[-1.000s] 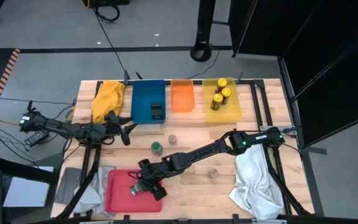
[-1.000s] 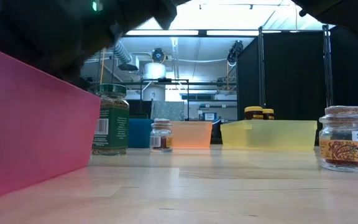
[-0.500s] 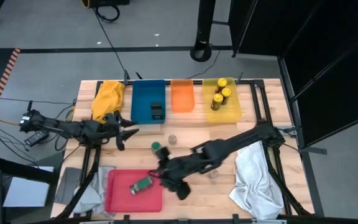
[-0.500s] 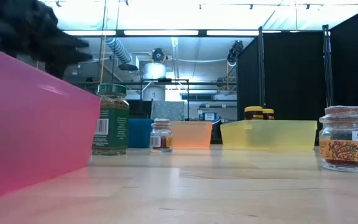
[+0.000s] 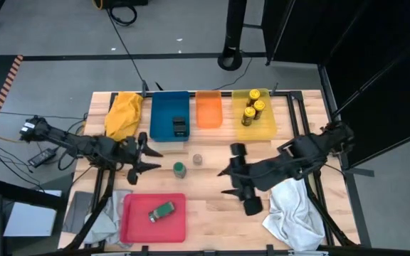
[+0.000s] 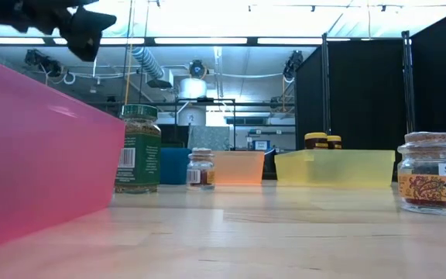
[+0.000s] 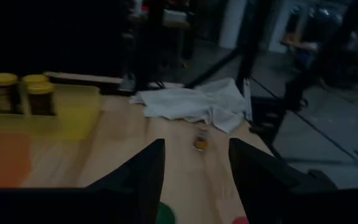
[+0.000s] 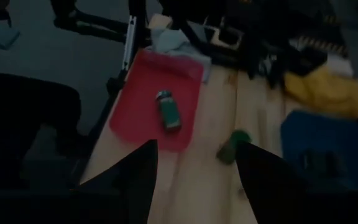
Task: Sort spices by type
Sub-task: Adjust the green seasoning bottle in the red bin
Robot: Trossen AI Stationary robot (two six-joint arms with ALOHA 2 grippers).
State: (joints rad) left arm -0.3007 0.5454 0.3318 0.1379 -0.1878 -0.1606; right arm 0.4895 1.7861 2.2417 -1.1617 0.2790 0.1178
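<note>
A green-lidded jar [image 5: 162, 211] now lies on its side in the red tray [image 5: 135, 222]. The right gripper [image 5: 238, 179], fingers spread and empty, has drawn back toward 3 o'clock. At the desk's [image 5: 212, 153] middle, the left gripper [image 5: 145, 158], fingers parted, hovers near the upright green-lidded jar [image 5: 179, 168].

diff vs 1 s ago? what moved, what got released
The right end effector let go of a green-lidded jar, now lying in the red tray, then pulled back right toward mid-table, open and empty. The left end effector shifted slightly toward the upright green-lidded jar, open. Unchanged: yellow-lidded jars in the yellow tray, black boxes, small jars.
</note>
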